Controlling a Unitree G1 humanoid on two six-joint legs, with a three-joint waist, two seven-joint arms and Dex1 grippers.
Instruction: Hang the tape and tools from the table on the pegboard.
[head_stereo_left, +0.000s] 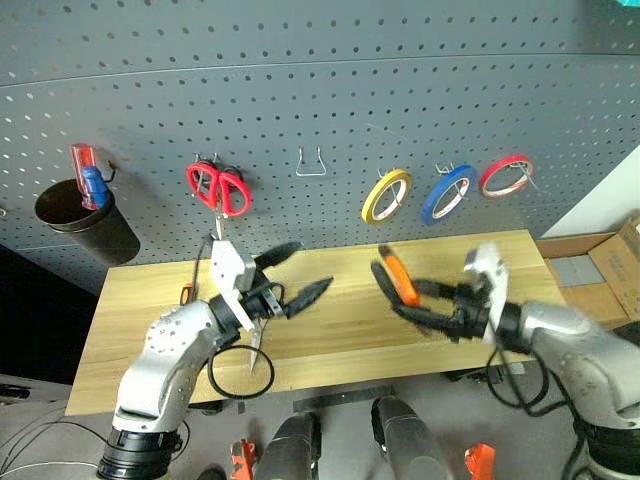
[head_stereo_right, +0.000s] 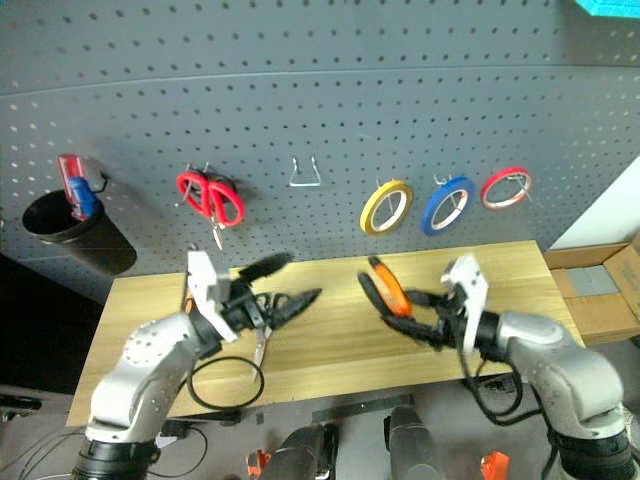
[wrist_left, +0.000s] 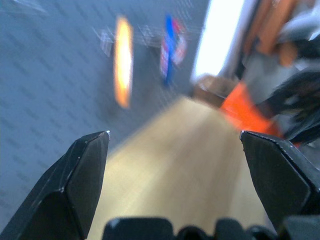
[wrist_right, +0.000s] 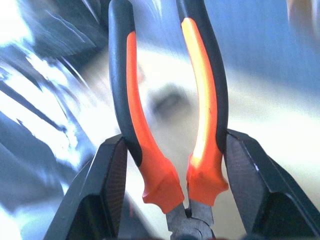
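Now the right end effector (head_stereo_left: 420, 300) is clamped on the pliers (head_stereo_left: 397, 283), fingers pressed against the orange-and-black handles near the steel joint, the handles jutting up and toward the left arm, lifted clear above the worktop (head_stereo_left: 340, 330). Over on the other side, the left end effector (head_stereo_left: 295, 275) is spread wide, nothing between its black fingers, pointing across toward the pliers but well apart from them. Just beneath that left wrist, steel scissors (head_stereo_left: 257, 340) lie on the wood. Up on the pegboard (head_stereo_left: 320, 90), the blue tape (head_stereo_left: 447, 193) hangs between a yellow tape ring (head_stereo_left: 386, 196) and a red tape ring (head_stereo_left: 505, 175). Red-looped scissors (head_stereo_left: 218, 188) hang further left, with a bare metal hook (head_stereo_left: 311, 163) between them and the tapes.
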